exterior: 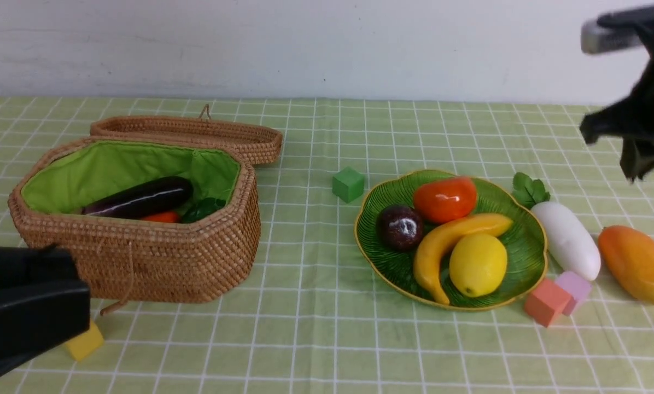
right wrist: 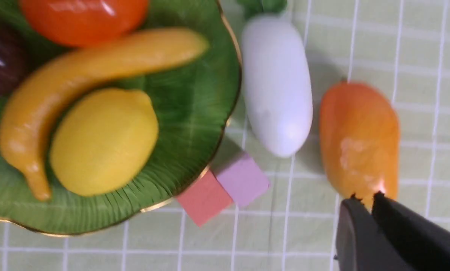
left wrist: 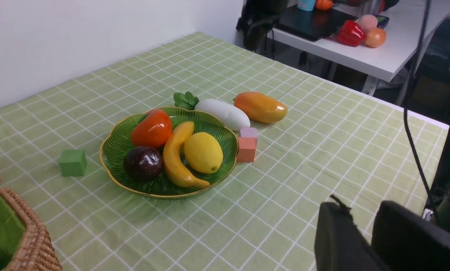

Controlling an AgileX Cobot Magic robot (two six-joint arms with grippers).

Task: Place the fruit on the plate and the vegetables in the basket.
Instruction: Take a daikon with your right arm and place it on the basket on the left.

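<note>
The green leaf-shaped plate (exterior: pixel 518 241) holds a persimmon (exterior: pixel 445 199), a mangosteen (exterior: pixel 400 227), a banana (exterior: pixel 447 241) and a lemon (exterior: pixel 478 264). A white radish (exterior: pixel 567 241) lies just right of the plate, and a mango (exterior: pixel 638 264) lies beyond it. In the wicker basket (exterior: pixel 157 262) I see an eggplant (exterior: pixel 141 198), a red chili (exterior: pixel 162 217) and something dark green. My right gripper (exterior: pixel 633 158) hangs high above the mango (right wrist: pixel 360 135); the right gripper (right wrist: pixel 365 197) is empty, tips almost touching. My left gripper (exterior: pixel 31 306) is held high at the front left; the left gripper (left wrist: pixel 360 207) is empty, fingers close together.
A green block (exterior: pixel 348 184) sits between basket and plate. A pink block (exterior: pixel 547 301) and a lilac block (exterior: pixel 574 285) touch the plate's front right rim. A yellow block (exterior: pixel 85 342) lies by my left gripper. The basket's lid (exterior: pixel 196 134) lies open behind it.
</note>
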